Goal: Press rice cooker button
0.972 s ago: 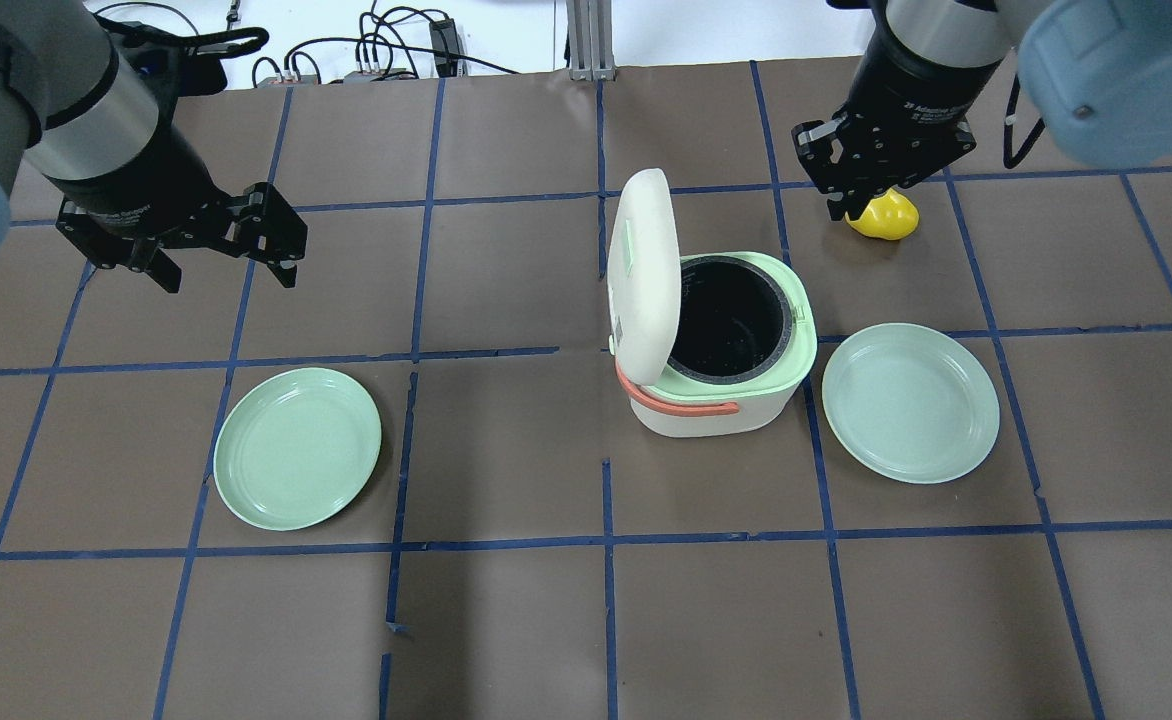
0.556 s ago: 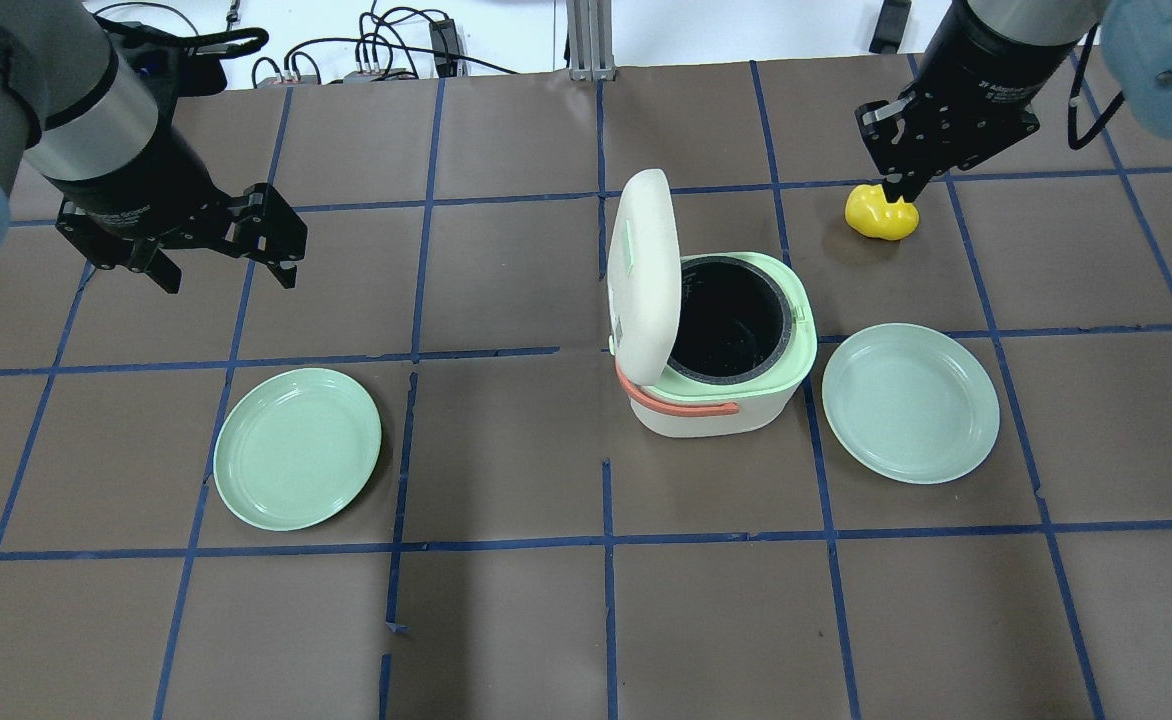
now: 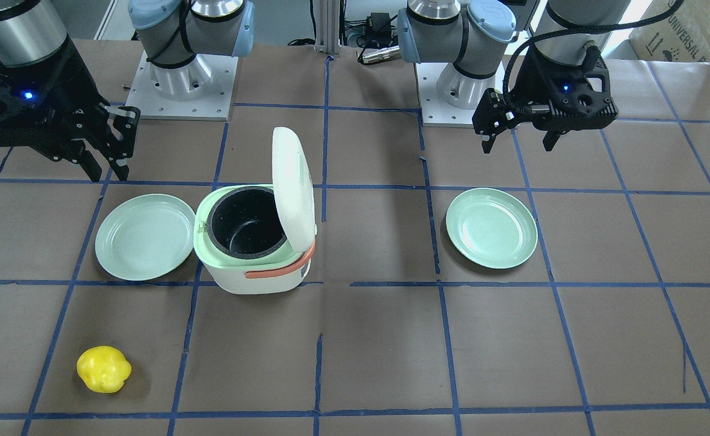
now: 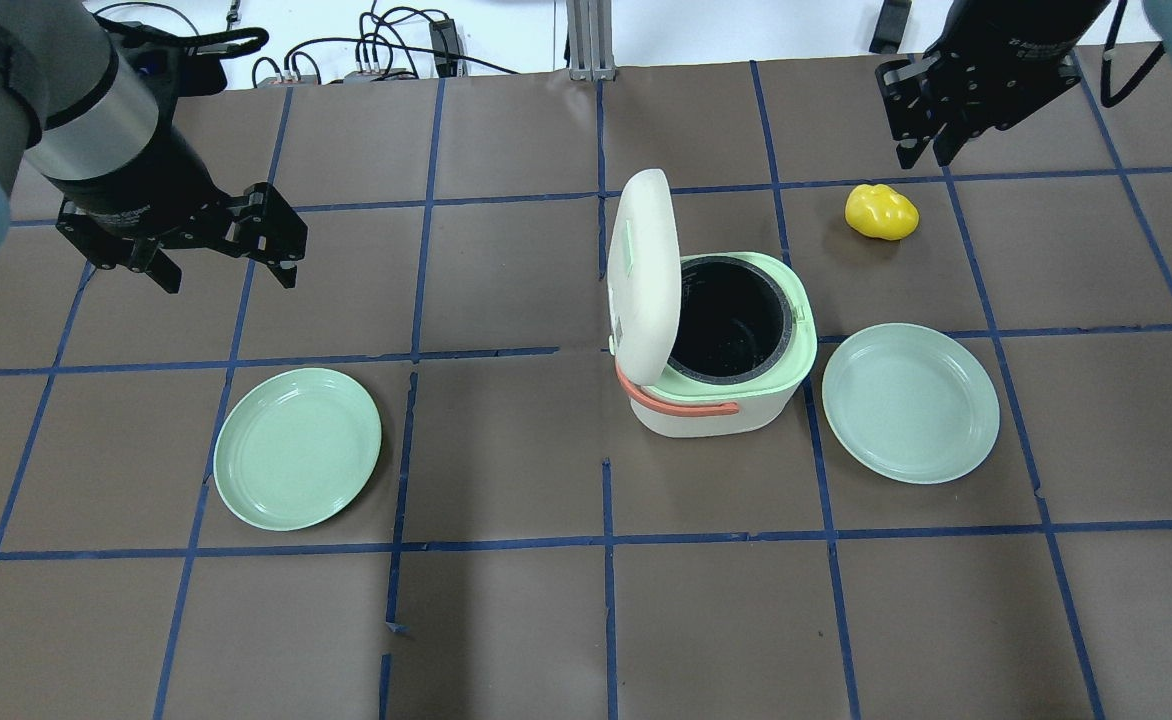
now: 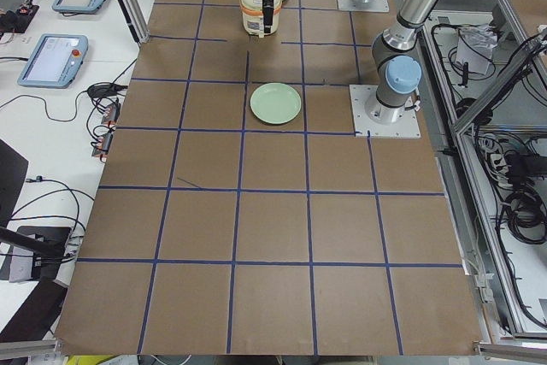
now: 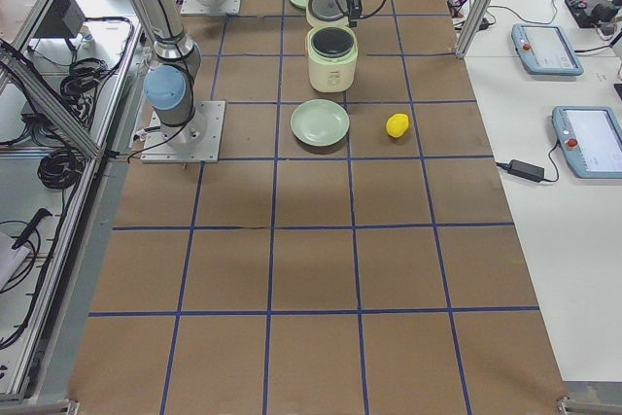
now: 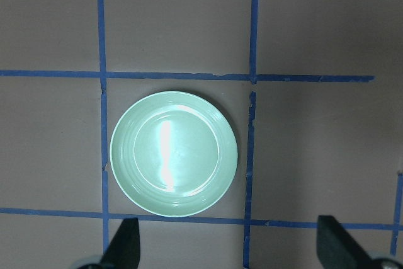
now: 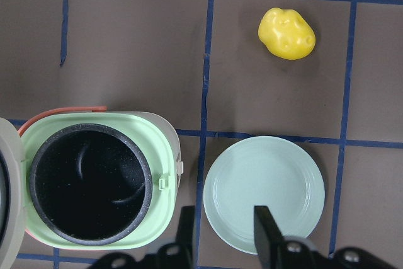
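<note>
Overhead exterior: rice cooker (image 4: pixel 716 400) sits mid tabletop (image 4: pixel 506 620), lid (image 4: pixel 641 270) up, and I can't spot its button in any view. Left gripper (image 4: pixel 226 278) and right gripper (image 4: pixel 924 158) both hang open. Cut-off box (image 3: pixel 682 24) reads "UNIVERSAL".

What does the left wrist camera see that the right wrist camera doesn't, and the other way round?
Only the left wrist camera: a lone plate on its own, with the left gripper spread wide at the bottom.

Only the right wrist camera: the open rice cooker with its empty black pot, the yellow toy, and a second plate beside the cooker. The right gripper has its fingers closer together.

Both: the brown table, blue tape lines, one green plate each, and gripper fingers at the bottom edge.
</note>
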Motion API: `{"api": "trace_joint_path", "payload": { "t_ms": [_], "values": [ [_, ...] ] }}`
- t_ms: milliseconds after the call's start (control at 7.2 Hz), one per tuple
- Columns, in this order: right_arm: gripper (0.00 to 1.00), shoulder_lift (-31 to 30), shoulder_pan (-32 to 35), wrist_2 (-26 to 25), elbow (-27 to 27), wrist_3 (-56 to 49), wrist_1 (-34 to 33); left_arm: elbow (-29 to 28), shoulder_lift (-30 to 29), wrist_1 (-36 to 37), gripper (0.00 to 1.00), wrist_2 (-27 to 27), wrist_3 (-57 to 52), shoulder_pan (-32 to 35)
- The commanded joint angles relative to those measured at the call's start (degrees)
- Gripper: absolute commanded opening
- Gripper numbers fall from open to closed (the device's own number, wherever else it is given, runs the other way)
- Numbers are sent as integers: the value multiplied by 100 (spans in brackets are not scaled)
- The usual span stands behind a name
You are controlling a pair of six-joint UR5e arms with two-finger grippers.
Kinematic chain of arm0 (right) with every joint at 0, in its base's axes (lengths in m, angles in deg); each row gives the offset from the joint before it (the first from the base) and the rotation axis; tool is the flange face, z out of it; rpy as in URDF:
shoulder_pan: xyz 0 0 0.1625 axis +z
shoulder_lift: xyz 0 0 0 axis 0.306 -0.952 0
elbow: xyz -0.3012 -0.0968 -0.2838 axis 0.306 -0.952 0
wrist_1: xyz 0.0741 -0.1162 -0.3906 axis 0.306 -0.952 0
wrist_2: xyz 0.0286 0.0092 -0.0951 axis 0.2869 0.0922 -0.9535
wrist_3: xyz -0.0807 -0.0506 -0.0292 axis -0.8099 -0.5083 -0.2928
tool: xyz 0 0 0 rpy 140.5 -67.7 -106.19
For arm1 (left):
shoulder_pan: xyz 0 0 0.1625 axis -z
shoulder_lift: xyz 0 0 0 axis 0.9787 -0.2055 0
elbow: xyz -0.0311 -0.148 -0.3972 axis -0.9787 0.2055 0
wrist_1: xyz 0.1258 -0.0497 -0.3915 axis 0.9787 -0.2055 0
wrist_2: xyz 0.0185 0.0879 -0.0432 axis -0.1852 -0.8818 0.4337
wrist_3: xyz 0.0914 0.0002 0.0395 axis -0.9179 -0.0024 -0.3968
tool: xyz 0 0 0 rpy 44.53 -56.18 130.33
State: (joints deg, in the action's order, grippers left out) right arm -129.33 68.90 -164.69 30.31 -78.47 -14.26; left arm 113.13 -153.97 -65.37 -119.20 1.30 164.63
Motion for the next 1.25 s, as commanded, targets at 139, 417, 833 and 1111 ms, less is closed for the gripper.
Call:
{"api": "trace_joint_path", "payload": {
  "t_ms": [139,417,833,1111],
  "values": [
    [100,-10,46,37,-39,-12,156,0,0,3,100,0,-2,0],
    [100,-10,46,46,-39,-12,211,0,0,3,100,0,-2,0],
    [100,8,46,46,14,15,149,0,0,3,100,0,-2,0],
    [100,34,300,37,31,67,123,0,0,-6,100,0,-2,0]
  ]
}}
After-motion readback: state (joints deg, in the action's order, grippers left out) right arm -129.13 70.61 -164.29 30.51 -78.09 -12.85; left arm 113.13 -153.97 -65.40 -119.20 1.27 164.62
